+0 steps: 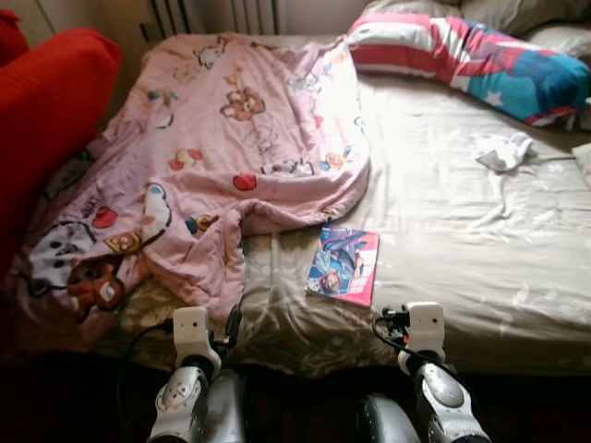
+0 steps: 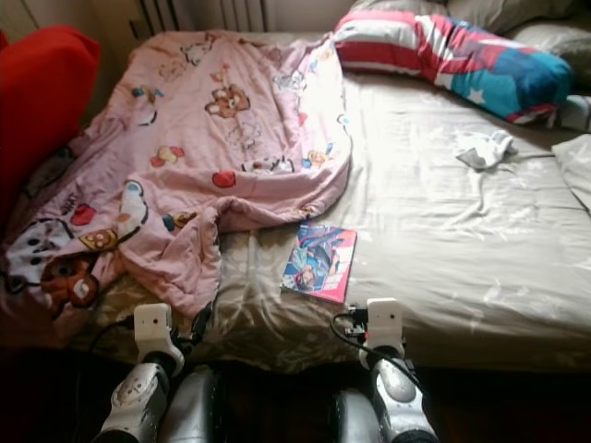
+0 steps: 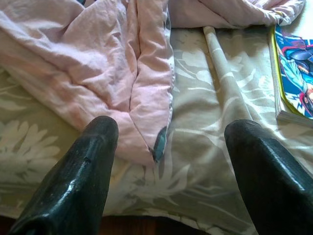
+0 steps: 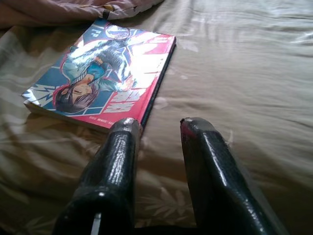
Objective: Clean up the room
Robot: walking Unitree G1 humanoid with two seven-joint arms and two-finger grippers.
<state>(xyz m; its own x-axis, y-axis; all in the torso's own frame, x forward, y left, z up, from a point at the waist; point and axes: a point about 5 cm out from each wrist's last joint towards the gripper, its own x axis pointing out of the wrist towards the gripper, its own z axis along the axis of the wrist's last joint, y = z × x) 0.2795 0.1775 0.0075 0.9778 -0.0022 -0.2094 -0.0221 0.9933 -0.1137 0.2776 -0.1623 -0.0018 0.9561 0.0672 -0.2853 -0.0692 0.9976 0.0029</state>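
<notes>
While blanket point(image 1: 212, 157) sprawls, right gripper point(image 4: 159, 128) nears comic point(image 4: 105, 73).

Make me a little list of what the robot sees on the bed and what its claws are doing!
Bed: beige sheet, unmade
Blanket: pink cartoon blanket, crumpled over the robot's left part of the bed
Book: comic book flat near the front edge, beside the blanket
Pillow: striped pillow at the head
Cloth: small white cloth on the sheet
Left claw: open, near the blanket's edge
Right claw: slightly open, empty, just short of the book
</notes>
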